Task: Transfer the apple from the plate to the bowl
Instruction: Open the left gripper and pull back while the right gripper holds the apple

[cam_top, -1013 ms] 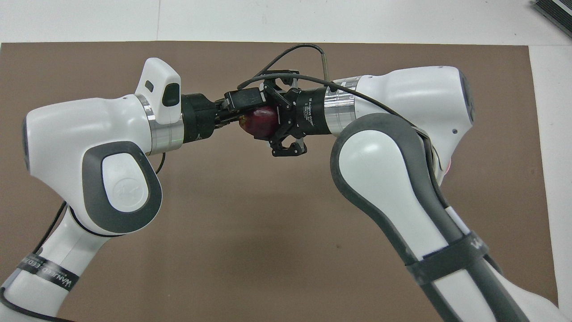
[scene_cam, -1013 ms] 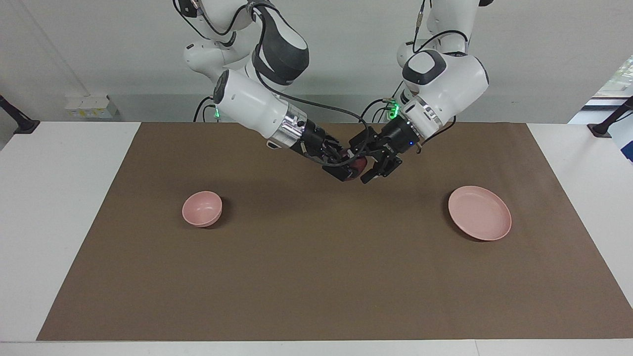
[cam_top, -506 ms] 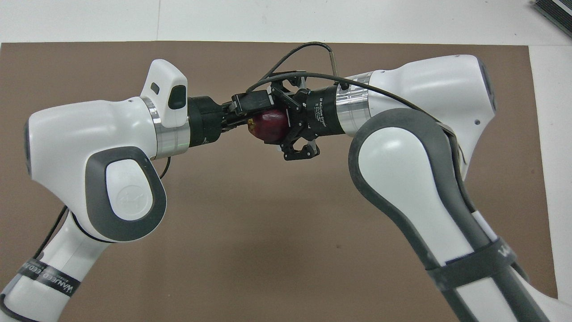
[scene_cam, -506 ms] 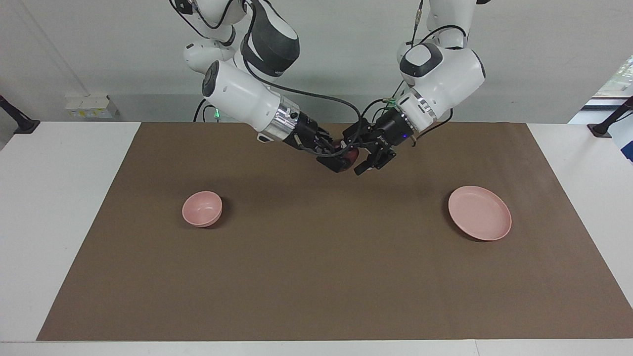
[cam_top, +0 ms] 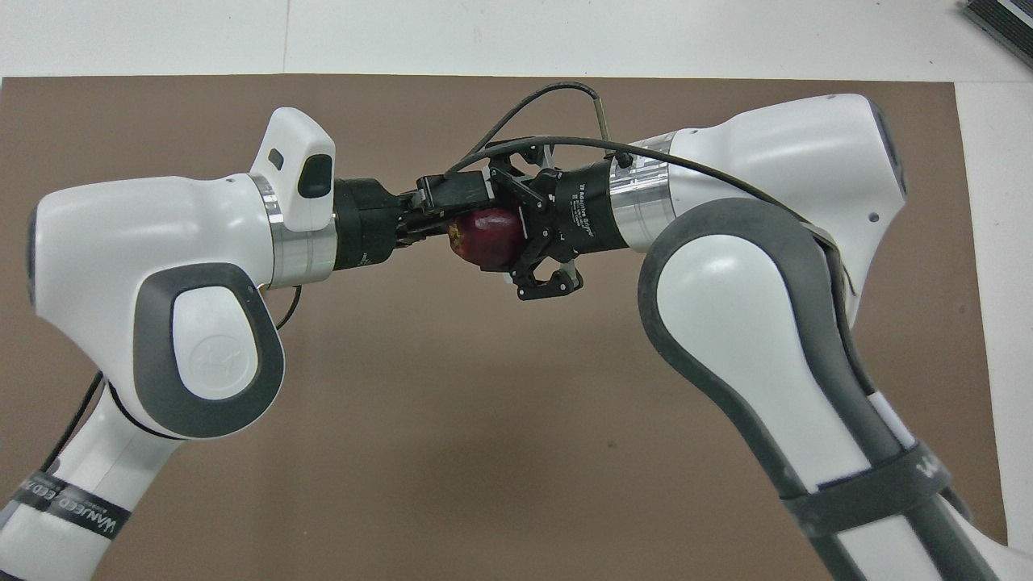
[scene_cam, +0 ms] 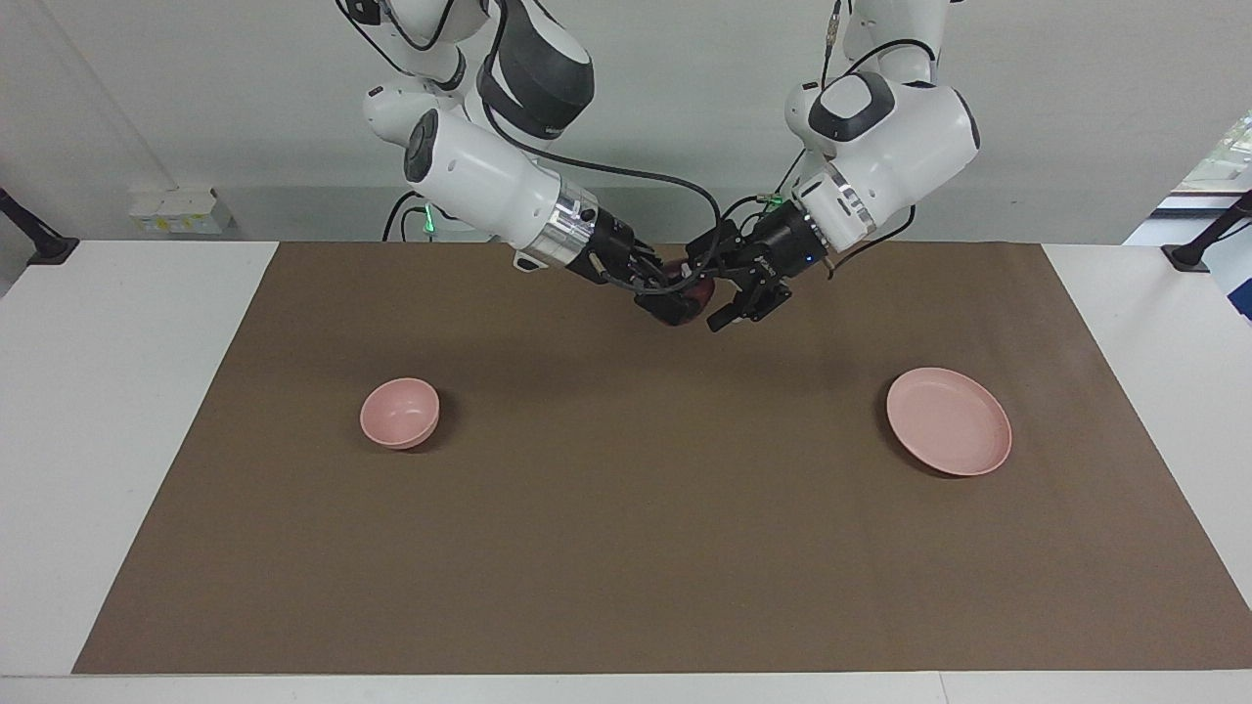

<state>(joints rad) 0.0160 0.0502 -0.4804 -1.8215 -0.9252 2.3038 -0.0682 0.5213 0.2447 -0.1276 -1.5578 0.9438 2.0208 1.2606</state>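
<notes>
step: a hand-over in the air. The apple is off the plate and not yet in the bowl.
apple: the apple (cam_top: pixel 487 238) hangs between the two gripper heads, over the brown mat (scene_cam: pixel 626 548), between bowl and plate.
right gripper: the right gripper (scene_cam: pixel 675 303) is stopped wide on the apple and, as I judge it, carries it.
left gripper: the left gripper (scene_cam: pixel 736 305) has its jaws spread wide, close beside the apple, with no grip that I can see.
bowl: the bowl (scene_cam: pixel 399 413) stands empty on the mat toward the right arm's end.
plate: the plate (scene_cam: pixel 949 422) lies bare toward the left arm's end, well apart from the bowl.
next move: the left arm should draw clear. The right arm then has to carry the apple over the bowl, go low and open; the bowl is barely wider than the apple, so centring matters.
pointing: the yellowish end faces the left arm's wrist.
long axis: nearly round; if anything, it runs along the line between the two grippers.
</notes>
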